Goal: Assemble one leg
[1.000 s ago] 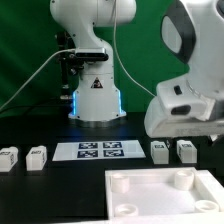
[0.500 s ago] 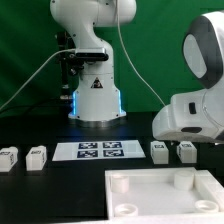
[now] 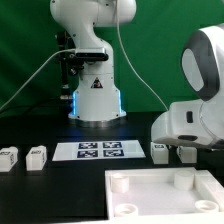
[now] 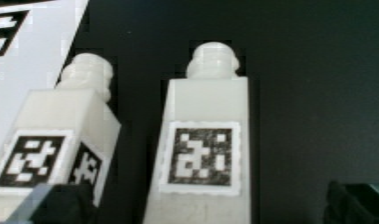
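Arm (image 3: 195, 125) hovering low at exterior view's right, near marker board (image 3: 100, 151). Jaws standing spread, gripping nothing, leg (image 4: 209, 140) showing between them; neighbour leg (image 4: 61, 140) lying just beside, on counter (image 3: 60, 190).

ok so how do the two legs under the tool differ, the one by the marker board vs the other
Beside the marker board, the near leg shows two tagged faces; the far leg shows one. The far leg lies centred between the open tool's fingers; the near leg sits by one finger. Both are white, pegged, parallel.
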Motion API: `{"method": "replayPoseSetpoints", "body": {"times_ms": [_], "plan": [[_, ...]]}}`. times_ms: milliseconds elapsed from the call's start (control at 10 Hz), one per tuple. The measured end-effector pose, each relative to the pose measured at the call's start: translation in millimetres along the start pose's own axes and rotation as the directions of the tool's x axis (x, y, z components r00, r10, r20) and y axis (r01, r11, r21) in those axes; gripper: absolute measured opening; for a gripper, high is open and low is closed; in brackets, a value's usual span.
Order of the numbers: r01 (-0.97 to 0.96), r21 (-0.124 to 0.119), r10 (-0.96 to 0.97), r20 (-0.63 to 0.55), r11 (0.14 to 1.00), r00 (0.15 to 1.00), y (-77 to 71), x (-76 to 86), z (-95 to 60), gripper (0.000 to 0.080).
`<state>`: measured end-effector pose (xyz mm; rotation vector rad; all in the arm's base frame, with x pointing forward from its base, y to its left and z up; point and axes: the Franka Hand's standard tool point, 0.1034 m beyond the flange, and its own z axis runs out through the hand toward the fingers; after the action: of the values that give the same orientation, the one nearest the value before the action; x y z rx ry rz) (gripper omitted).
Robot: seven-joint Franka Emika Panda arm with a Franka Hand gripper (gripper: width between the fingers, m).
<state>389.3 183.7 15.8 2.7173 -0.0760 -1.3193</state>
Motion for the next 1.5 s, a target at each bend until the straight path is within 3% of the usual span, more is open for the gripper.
{"method": "replayPoseSetpoints", "body": {"times_ms": [600, 700, 800, 900, 1000, 1100, 1500], "plan": [[0.007, -0.011, -0.007, 0.003, 1.0, 1.0, -4.2, 1.2, 10.6, 0.0649], [0.007, -0.011, -0.007, 0.003, 1.0, 1.0, -4.2, 1.2, 10.7, 0.0564], [0.007, -0.011, -0.007, 0.003, 1.0, 1.0, -4.2, 1.2, 10.7, 0.0564], [0.007, -0.011, -0.007, 0.003, 1.0, 1.0, -4.2, 1.2, 10.7, 0.0378], [0.007, -0.011, -0.007, 0.003, 1.0, 1.0, -4.2, 1.2, 10.7, 0.0378], [0.007, -0.011, -0.007, 0.003, 1.0, 1.0, -4.2, 1.2, 10.7, 0.029], [0.007, -0.011, -0.007, 0.003, 1.0, 1.0, -4.1, 1.1, 10.5, 0.029]]}}
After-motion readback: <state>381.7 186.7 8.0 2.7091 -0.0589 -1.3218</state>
